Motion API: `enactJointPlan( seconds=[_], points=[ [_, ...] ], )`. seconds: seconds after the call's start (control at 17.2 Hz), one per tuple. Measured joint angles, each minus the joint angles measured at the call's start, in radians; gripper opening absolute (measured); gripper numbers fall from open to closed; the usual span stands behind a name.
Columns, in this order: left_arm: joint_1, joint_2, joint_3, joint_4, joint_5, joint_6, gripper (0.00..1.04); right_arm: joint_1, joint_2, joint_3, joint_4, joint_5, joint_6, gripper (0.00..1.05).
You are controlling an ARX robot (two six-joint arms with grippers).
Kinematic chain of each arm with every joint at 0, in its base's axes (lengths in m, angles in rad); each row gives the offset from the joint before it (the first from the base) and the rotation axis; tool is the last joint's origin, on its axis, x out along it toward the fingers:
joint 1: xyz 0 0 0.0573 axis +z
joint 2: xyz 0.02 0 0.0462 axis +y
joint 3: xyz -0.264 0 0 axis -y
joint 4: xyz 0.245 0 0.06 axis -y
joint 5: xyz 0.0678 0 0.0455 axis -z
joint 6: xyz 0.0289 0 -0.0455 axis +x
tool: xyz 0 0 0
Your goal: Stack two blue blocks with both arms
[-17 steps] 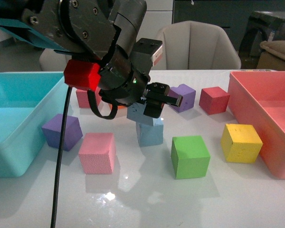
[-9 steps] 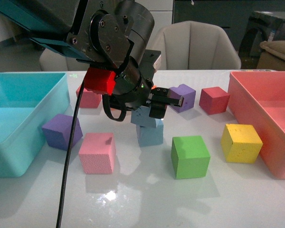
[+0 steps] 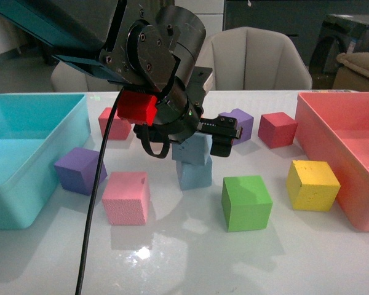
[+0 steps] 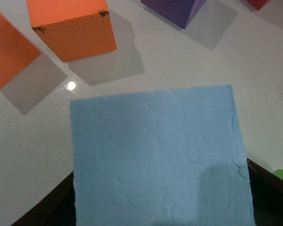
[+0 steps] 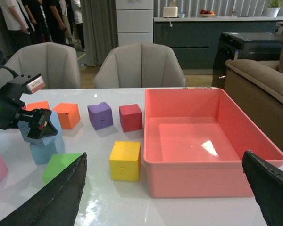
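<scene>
In the front view my left gripper (image 3: 200, 142) is opening around a blue block (image 3: 192, 149). That block sits directly over the second blue block (image 3: 195, 174), which stands on the white table, and seems to touch its top face. The upper block (image 4: 160, 160) fills the left wrist view, with dark fingers (image 4: 270, 190) at its sides. The right gripper (image 5: 162, 197) is open and empty, hanging back from the table's near right. From there I see the left gripper (image 5: 35, 126) and the lower block (image 5: 43, 151) far off.
A turquoise bin (image 3: 24, 153) stands at the left and a pink bin (image 3: 350, 153) at the right. Around the stack lie loose cubes: purple (image 3: 80, 170), pink (image 3: 126, 197), green (image 3: 246, 202), yellow (image 3: 312, 185), red (image 3: 277, 129) and orange (image 4: 73, 30).
The left arm has moved slightly right and down. The upper blue block went from tilted above the lower block's left edge to nearly level on top of it.
</scene>
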Motion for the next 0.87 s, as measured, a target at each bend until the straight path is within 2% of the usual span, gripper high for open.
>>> enactJointPlan(
  seconds=[0.06,0.29,0.52,0.87],
  points=[
    [0.0,0.0,0.0,0.007,0.0,0.0,0.99,0.0,0.0,0.0,0.0,0.0,0.0,0.98],
    [0.0,-0.008,0.0,0.028,-0.018,0.005,0.98,0.0,0.0,0.0,0.0,0.0,0.0,0.98],
    [0.002,-0.076,-0.001,0.048,0.01,-0.005,0.98,0.0,0.0,0.0,0.0,0.0,0.0,0.98],
    [-0.032,-0.306,-0.137,0.201,0.032,-0.018,0.98,0.0,0.0,0.0,0.0,0.0,0.0,0.98]
  ],
)
